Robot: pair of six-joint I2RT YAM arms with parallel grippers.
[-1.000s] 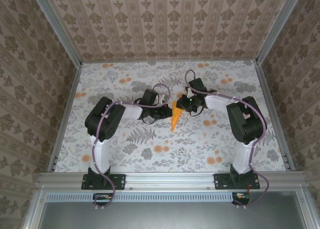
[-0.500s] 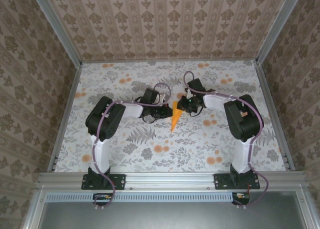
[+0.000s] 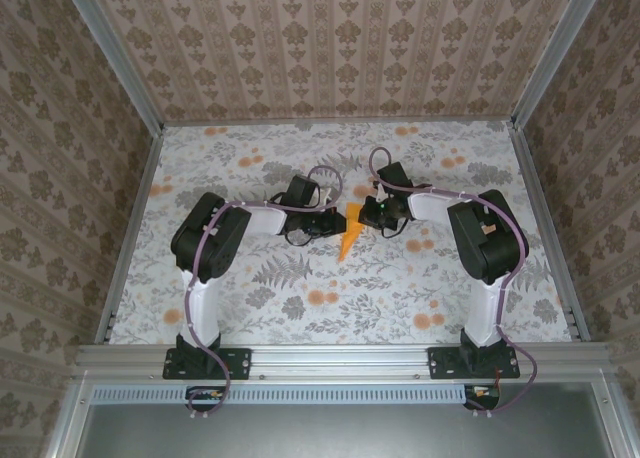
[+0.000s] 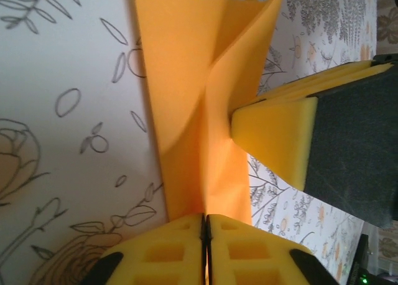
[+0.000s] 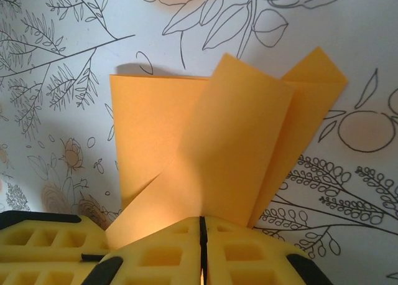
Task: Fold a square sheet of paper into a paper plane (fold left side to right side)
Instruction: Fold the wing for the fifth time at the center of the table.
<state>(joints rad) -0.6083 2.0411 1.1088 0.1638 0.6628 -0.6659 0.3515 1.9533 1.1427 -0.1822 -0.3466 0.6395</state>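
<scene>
The paper plane (image 3: 346, 240) is a slim bright orange dart between the two arms, pointing toward the near edge, with its flaps partly lifted. My left gripper (image 3: 334, 224) is shut on its left side. In the left wrist view the orange paper (image 4: 180, 79) runs up from the closed left gripper (image 4: 206, 226), and the right gripper's yellow fingers (image 4: 273, 139) press in from the right. My right gripper (image 3: 362, 216) is shut on the plane's right side. In the right wrist view a raised flap of the paper (image 5: 217, 148) rises from the closed right gripper (image 5: 200, 226).
The table (image 3: 250, 308) carries a cloth printed with grey leaves and small orange blossoms. Patterned walls and metal rails (image 3: 130, 228) enclose it at the left, right and back. The left gripper's yellow foam fingers (image 5: 37, 244) sit at the lower left of the right wrist view.
The orange dart has gone from a straight triangle to a shorter, kinked shape as the right gripper moved slightly toward the near edge. The right arm's elbow shifted slightly left.
</scene>
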